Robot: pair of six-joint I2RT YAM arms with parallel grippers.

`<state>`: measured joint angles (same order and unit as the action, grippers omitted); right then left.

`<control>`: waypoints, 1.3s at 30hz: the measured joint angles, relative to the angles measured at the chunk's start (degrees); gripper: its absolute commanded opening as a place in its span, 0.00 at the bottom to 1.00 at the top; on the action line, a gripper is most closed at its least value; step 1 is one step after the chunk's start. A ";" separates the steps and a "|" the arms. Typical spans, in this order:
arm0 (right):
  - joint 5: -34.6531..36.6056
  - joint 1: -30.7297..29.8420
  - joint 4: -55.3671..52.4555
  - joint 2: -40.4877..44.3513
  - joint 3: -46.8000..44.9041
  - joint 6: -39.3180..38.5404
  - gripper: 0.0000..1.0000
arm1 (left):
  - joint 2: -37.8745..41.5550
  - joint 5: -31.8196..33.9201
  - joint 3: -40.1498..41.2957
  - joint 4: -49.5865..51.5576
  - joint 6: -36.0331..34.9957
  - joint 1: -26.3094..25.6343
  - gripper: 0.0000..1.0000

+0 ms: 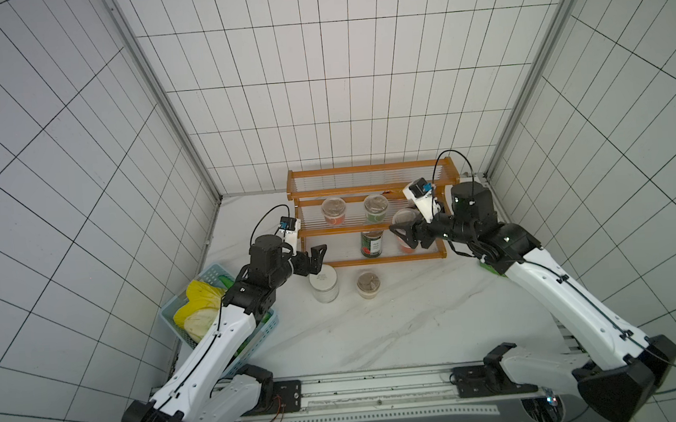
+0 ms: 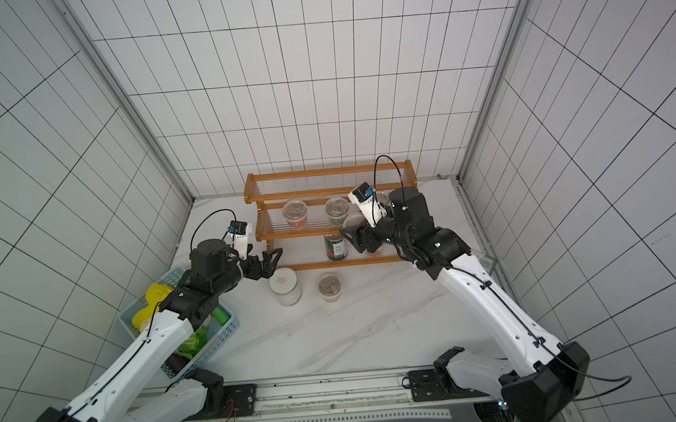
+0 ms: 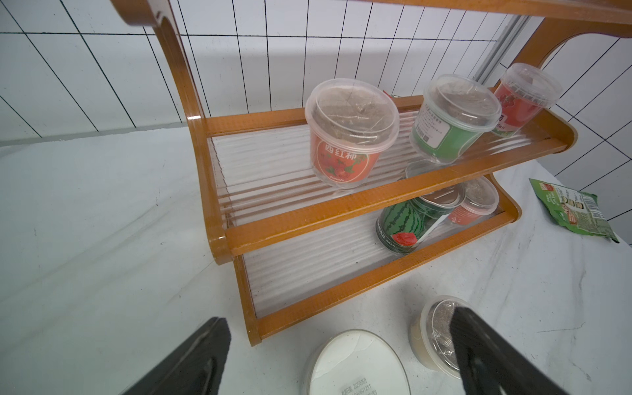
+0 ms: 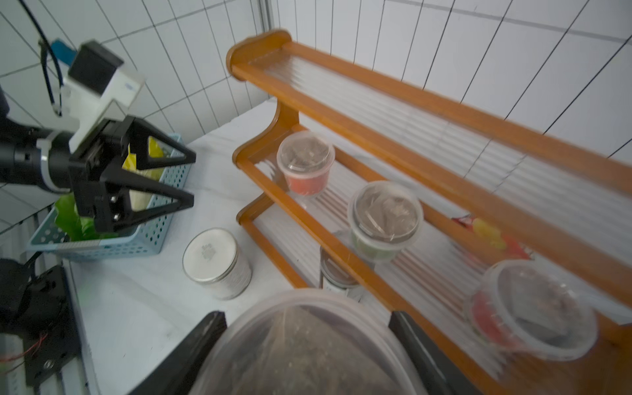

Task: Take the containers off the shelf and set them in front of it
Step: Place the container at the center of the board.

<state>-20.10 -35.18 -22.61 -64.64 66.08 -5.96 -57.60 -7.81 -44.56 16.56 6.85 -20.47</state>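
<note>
The container (image 4: pixel 301 349) of the moment, a clear lidded cup, sits clamped between the fingers of the right claw (image 4: pixel 306 321) in the air before the right part of the shelf (image 1: pixel 373 260), well above its lowest tier. Its base is clear of the slats. The tin can (image 1: pixel 372 244) stands well below it on that tier, and the middle tier runs near its lid.

Done well, the step looks like a steady move down toward the table's front, with the cup upright, its base clear of the front rail, no brush against the can and no harder squeeze on the thin plastic. The bare marble to the right of the pale cup (image 1: pixel 369 283) appears the natural landing spot, with release only once the base rests flat.

The left claw (image 4: pixel 194 178) hangs wide apart and empty just above the white-lidded jar (image 1: pixel 323 281), which stands before the shelf beside the pale cup. A red cup (image 1: pixel 333 212), a green cup (image 1: pixel 376 209) and a second red cup (image 4: pixel 530 307) wait on the middle tier.
</note>
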 measured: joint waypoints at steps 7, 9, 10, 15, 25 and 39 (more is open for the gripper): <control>4.94 -5.18 11.02 6.62 -20.02 3.45 0.65 | 0.11 -0.59 0.00 0.02 0.00 0.02 0.99; 6.32 -5.73 14.95 6.80 -24.94 4.35 0.65 | 0.11 -0.66 0.00 0.04 0.00 0.02 0.98; 6.93 -5.84 16.81 6.62 -27.26 4.79 0.65 | 0.11 -0.66 0.00 0.04 0.00 0.02 0.98; 9.55 -6.45 25.05 3.21 -34.03 5.79 0.65 | 0.39 -0.66 0.00 0.20 0.00 0.02 0.98; 14.32 -6.47 39.41 -7.48 -39.36 7.08 0.66 | 1.53 -0.61 0.00 0.63 -0.04 0.13 0.99; 19.15 -6.49 47.21 -14.16 -41.00 7.61 0.70 | 1.92 -0.57 0.33 0.66 -0.26 0.42 0.98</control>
<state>-0.95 -41.67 24.60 -78.81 25.08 1.65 -55.68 -8.38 -44.23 17.21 6.59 -20.05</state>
